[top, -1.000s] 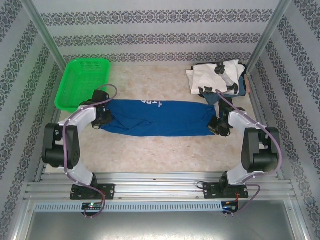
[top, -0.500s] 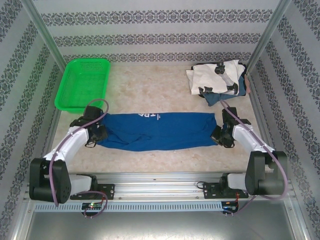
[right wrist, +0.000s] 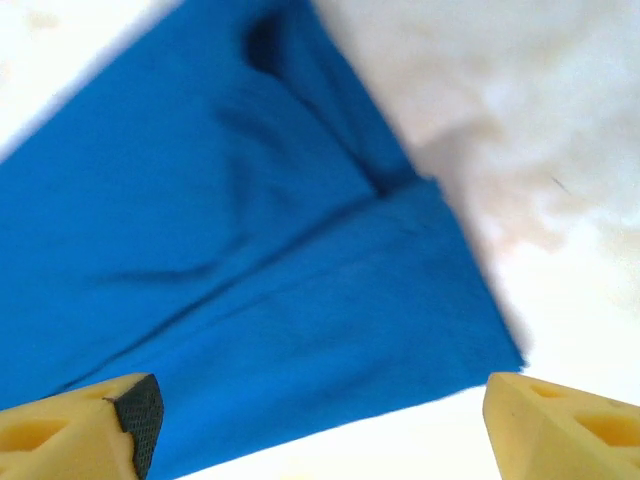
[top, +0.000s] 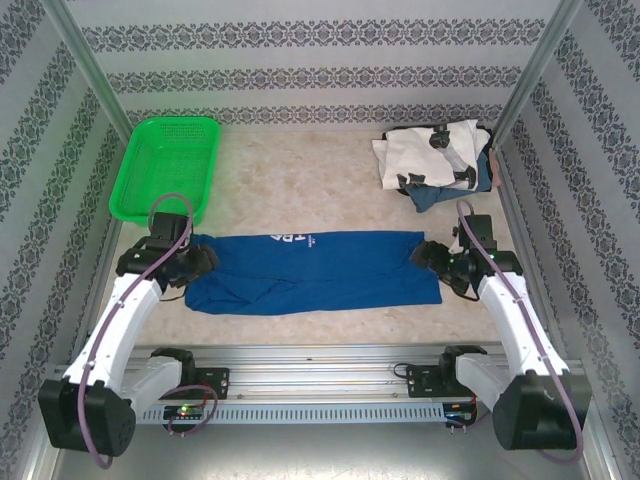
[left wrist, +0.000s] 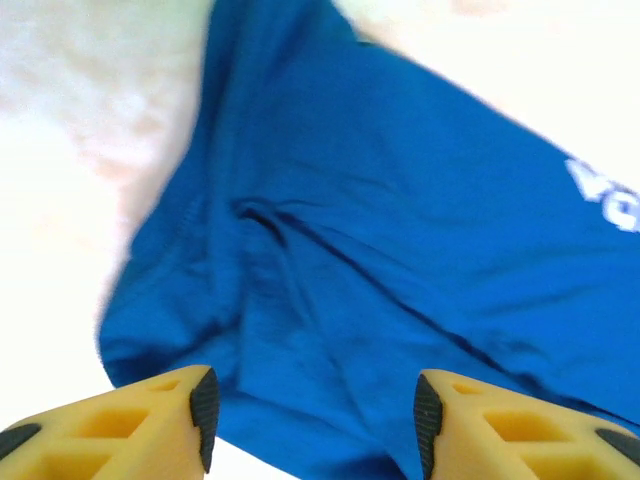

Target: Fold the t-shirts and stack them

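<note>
Lying beside basket [top: 165, 165], maybe touching: t-shirt [top: 320, 268]

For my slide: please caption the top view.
Left gripper and right gripper, open, at the ends of a blue shirt.

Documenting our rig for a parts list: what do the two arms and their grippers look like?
Both the left arm and right arm have white links, black joints and a looping purple cable. The left gripper and right gripper have yellow fingers with black pads.
</note>
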You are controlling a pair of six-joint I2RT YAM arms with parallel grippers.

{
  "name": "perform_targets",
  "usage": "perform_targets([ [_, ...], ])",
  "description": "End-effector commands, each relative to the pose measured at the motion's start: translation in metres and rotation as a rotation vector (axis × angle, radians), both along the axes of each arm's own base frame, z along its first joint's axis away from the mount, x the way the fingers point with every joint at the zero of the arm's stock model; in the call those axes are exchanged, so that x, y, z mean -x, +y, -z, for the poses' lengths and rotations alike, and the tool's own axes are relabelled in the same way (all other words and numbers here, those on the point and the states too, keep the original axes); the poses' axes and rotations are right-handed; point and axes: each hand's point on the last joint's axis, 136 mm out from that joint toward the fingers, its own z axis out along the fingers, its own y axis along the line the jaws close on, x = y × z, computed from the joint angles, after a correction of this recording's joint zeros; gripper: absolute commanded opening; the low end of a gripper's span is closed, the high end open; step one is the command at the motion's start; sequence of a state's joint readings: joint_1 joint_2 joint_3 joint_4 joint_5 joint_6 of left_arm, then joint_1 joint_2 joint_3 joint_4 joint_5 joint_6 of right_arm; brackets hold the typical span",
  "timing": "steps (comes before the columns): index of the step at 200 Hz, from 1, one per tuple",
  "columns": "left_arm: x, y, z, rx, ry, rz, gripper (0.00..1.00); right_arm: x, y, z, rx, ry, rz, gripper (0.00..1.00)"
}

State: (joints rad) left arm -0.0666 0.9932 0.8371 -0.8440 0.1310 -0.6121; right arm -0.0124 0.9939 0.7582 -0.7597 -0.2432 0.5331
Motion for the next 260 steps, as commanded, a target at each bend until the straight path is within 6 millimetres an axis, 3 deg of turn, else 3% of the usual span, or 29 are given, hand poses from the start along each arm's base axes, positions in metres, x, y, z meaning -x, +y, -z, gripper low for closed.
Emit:
perform_targets([
  [1, 0.024, -0.041, 0.008, 0.235, 0.128, 0.035, 0.55, 0.013, 0.029, -0.012, -0.08, 0.002, -0.156, 0.87],
  [13, 0.026, -0.053, 0.013, 0.342, 0.123, -0.016, 0.56, 0.016, 0.038, -0.013, -0.086, -0.009, -0.194, 0.88],
  [33, 0.029, -0.044, 0.029, 0.33, 0.145, -0.125, 0.56, 0.016, 0.049, -0.013, -0.098, -0.023, -0.224, 0.88],
  [66, 0.006, -0.042, 0.05, 0.4, 0.112, -0.271, 0.55, 0.016, 0.064, -0.01, -0.093, -0.031, -0.282, 0.89],
  [96, -0.012, -0.035, 0.065, 0.386, 0.111, -0.33, 0.51, 0.016, 0.068, -0.012, -0.092, -0.037, -0.303, 0.89],
  [177, -0.029, -0.024, 0.1, 0.34, 0.165, -0.4, 0.46, 0.013, 0.068, -0.012, -0.085, -0.037, -0.307, 0.89],
  [205, -0.033, -0.026, 0.112, 0.345, 0.194, -0.4, 0.31, 0.011, 0.068, -0.012, -0.078, -0.036, -0.307, 0.89],
  [234, -0.046, -0.026, 0.1, 0.342, 0.157, -0.383, 0.03, 0.009, 0.068, -0.015, -0.075, -0.042, -0.306, 0.89],
  [260, -0.057, -0.026, 0.085, 0.341, 0.129, -0.355, 0.0, 0.007, 0.067, -0.015, -0.069, -0.043, -0.301, 0.89],
])
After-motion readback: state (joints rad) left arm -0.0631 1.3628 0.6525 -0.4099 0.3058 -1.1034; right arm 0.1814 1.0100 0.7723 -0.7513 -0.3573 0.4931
